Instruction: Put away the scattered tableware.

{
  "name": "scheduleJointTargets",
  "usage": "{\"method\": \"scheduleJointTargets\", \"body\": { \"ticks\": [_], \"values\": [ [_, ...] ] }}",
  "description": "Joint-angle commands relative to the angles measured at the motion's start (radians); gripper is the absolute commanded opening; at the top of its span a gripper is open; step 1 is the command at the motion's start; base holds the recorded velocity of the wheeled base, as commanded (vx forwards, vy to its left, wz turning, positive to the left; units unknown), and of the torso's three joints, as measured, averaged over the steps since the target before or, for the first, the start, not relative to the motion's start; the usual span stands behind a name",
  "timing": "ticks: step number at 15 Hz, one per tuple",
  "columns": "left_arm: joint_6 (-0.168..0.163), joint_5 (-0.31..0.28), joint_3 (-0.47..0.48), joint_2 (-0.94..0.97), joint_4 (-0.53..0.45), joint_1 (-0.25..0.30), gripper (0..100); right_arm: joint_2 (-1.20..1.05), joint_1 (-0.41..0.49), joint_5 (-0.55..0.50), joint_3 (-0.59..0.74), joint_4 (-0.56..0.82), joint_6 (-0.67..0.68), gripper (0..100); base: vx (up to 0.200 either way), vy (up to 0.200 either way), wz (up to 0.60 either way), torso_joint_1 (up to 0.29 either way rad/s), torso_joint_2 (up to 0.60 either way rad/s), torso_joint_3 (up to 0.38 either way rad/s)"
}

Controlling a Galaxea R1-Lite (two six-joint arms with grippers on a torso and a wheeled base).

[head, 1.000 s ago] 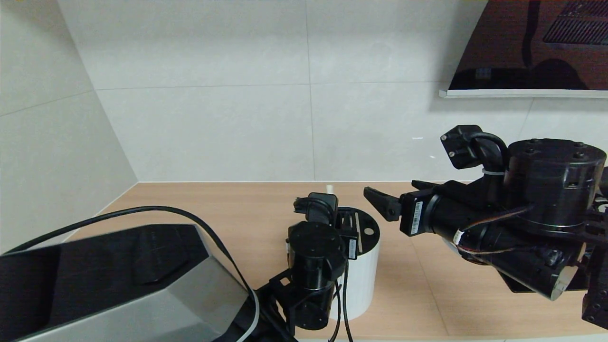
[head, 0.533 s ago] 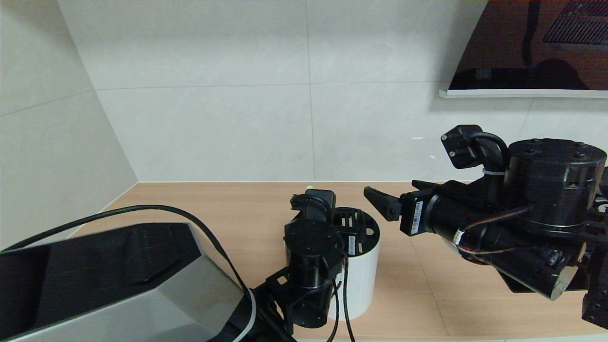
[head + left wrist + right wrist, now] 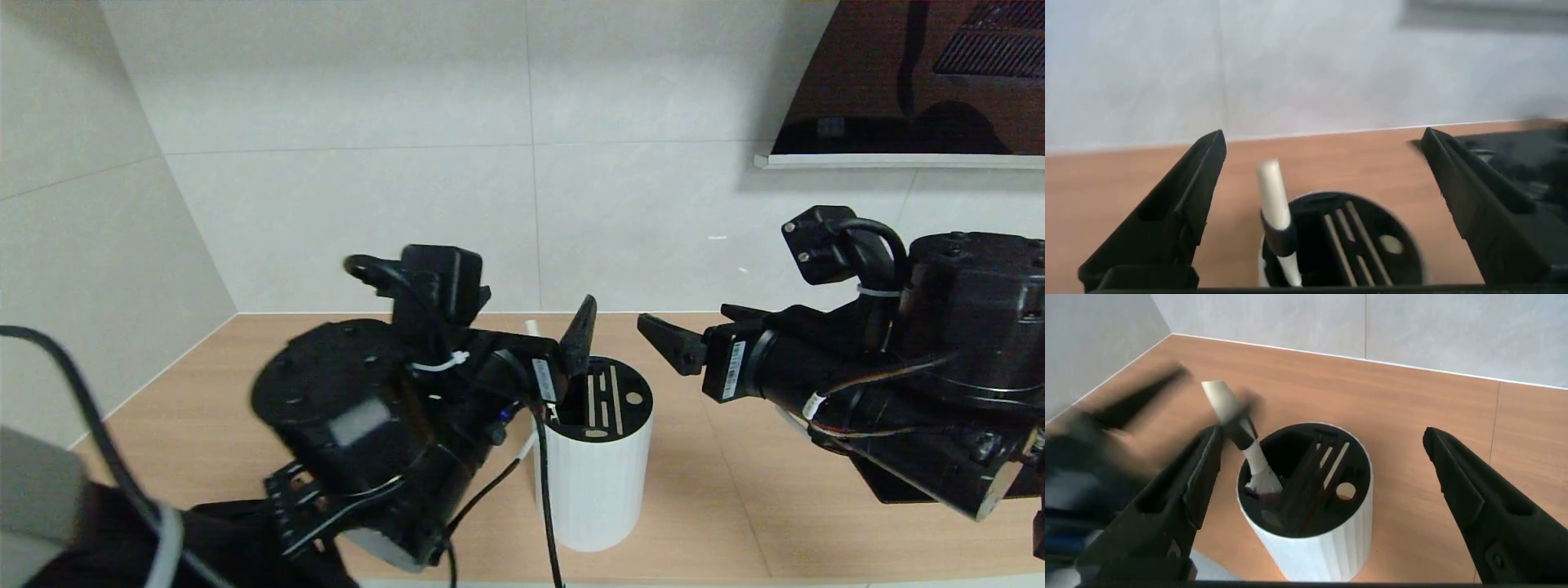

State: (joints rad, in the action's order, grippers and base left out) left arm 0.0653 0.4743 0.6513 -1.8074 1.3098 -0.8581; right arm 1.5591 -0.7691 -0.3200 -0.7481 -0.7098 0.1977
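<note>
A white ribbed cylindrical holder [image 3: 596, 482] with a black slotted top stands near the front edge of the light wooden table [image 3: 718, 506]. A cream-handled utensil [image 3: 1237, 425] with a black band leans in the holder's opening. The left end effector [image 3: 1321, 140] hangs over the holder, spread wide and empty. The right end effector [image 3: 1323, 439] is equally wide, just to the holder's right.
</note>
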Motion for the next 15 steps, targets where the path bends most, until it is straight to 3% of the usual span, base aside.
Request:
{"method": "scheduleJointTargets", "body": {
  "ticks": [1,3,6,8,9,11,13,15],
  "values": [
    [-0.024,-0.089,-0.084,0.283,-0.093,0.007,100,-0.064,0.030,-0.008,0.046,-0.004,-0.006,100,0.000,0.000,0.00,0.000,0.00,0.000],
    [-0.022,-0.105,-0.105,0.445,-0.204,0.048,100,-0.192,0.050,-0.010,0.088,-0.002,-0.037,100,0.000,0.000,0.00,0.000,0.00,0.000],
    [-0.021,-0.105,-0.170,0.668,-0.302,0.225,100,-0.413,0.160,0.007,0.210,0.003,-0.040,100,0.000,0.000,0.00,0.000,0.00,0.000],
    [-0.021,-0.105,-0.190,0.824,-0.463,0.261,100,-0.531,0.238,0.029,0.288,0.003,-0.041,100,0.000,0.000,0.00,0.000,0.00,0.000],
    [-0.021,-0.105,-0.190,0.959,-0.632,0.274,100,-0.626,0.307,0.038,0.340,0.004,-0.041,100,0.000,0.000,0.00,0.000,0.00,0.000],
    [-0.021,-0.111,-0.190,1.125,-0.851,0.364,100,-0.765,0.412,0.059,0.401,0.016,-0.041,100,0.000,0.000,0.00,0.000,0.00,0.000],
    [-0.021,-0.152,-0.205,1.327,-1.044,0.461,100,-0.958,0.507,0.065,0.411,0.154,-0.044,100,0.000,0.000,0.00,0.000,0.00,0.000],
    [-0.021,-0.181,-0.225,1.482,-1.181,0.567,100,-1.148,0.522,0.064,0.368,0.411,-0.093,100,0.000,0.000,0.00,0.000,0.00,0.000]
  ]
}}
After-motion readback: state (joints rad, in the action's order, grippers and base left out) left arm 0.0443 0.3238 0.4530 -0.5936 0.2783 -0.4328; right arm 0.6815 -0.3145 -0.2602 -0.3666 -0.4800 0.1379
